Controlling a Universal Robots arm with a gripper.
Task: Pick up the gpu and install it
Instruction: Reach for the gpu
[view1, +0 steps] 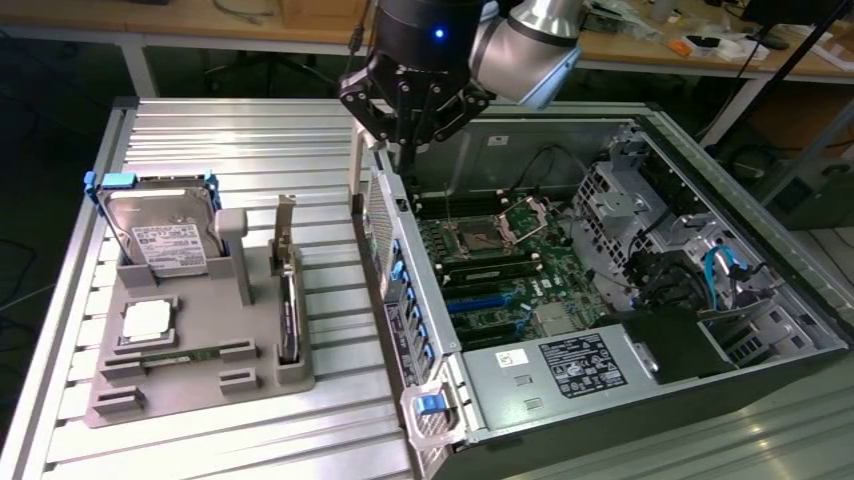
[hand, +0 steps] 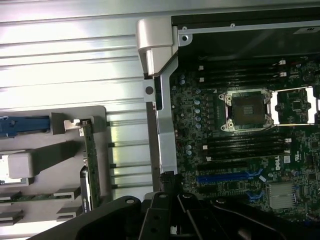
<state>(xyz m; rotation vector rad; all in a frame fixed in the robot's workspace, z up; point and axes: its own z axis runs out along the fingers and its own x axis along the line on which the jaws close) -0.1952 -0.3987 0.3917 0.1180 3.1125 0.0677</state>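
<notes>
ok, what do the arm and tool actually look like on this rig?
The arm has a rounded silver-grey joint casing. Next to it is a glossy black wrist housing with a small blue light lit. The tool is black, built of angular linkage bars with visible pivot bolts, ending in two narrow fingers. A thin dark cable runs alongside the housing.

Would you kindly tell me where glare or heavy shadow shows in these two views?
Exterior view: the table shines in pale bands, while the case is shadowed inside. Wrist view: the table glares nearly white, and the gripper is a dark mass in front.
</notes>
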